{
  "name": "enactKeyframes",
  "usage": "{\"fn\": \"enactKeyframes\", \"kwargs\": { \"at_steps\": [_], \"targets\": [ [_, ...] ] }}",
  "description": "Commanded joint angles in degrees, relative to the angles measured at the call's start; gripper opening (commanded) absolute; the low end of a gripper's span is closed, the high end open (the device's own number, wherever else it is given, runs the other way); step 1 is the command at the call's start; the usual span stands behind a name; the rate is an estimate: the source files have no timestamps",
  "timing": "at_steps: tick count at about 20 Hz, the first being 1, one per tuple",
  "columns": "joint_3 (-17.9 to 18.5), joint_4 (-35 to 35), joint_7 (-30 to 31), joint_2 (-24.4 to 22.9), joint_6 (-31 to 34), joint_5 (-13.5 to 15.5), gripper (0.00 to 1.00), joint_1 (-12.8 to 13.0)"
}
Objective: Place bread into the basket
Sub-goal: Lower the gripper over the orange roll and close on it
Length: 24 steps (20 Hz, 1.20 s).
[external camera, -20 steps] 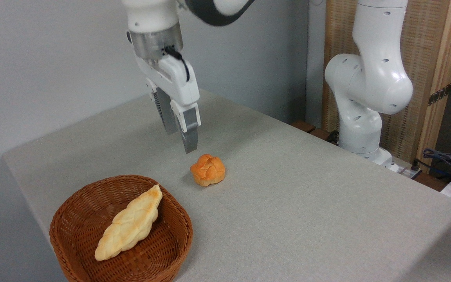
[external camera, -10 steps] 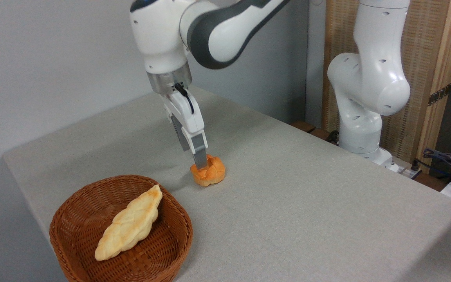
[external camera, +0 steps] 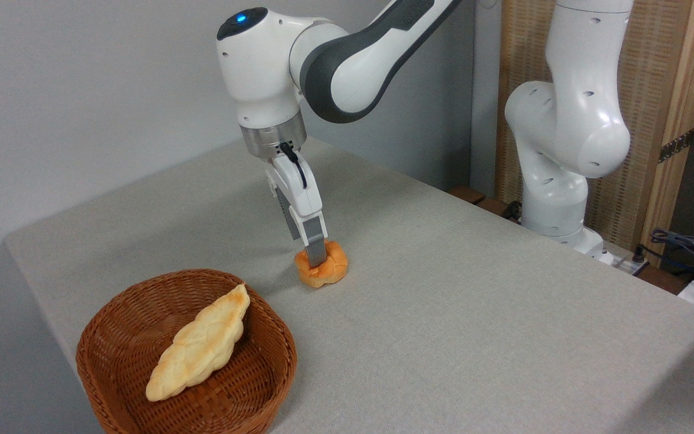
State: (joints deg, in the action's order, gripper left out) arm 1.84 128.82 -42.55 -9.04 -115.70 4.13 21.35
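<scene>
Even, diffuse indoor light fills the scene, bright and soft. Shadows are faint: a pale smudge lies on the bench (external camera: 443, 313) left of the bun (external camera: 323, 269), beneath the hand (external camera: 315, 256). Glossy highlights sit on the white arm (external camera: 570, 126). Focus is sharp throughout, without visible blur or edge distortion.

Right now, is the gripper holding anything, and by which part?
Cannot be told. The gripper is down over the bun with a finger in front of it, but the bun sits on the table.
</scene>
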Motion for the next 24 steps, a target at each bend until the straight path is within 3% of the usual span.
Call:
{"fn": "enactKeyframes", "kwargs": {
  "at_steps": [1, 7, 10, 16, 24],
  "targets": [
    [0.71, 1.52, -1.13, -2.03, -1.10, -1.05, 1.00, 0.36],
    [1.23, 1.43, -1.22, -2.65, -5.06, -1.32, 1.00, 0.36],
    [1.23, 1.35, -1.92, -2.65, -5.41, -5.52, 1.00, 0.10],
    [1.23, 1.70, -3.06, -2.65, -5.06, -8.96, 1.00, 0.01],
    [1.23, 2.84, -3.07, -2.56, -4.44, -9.05, 1.00, 0.10]
  ]
}}
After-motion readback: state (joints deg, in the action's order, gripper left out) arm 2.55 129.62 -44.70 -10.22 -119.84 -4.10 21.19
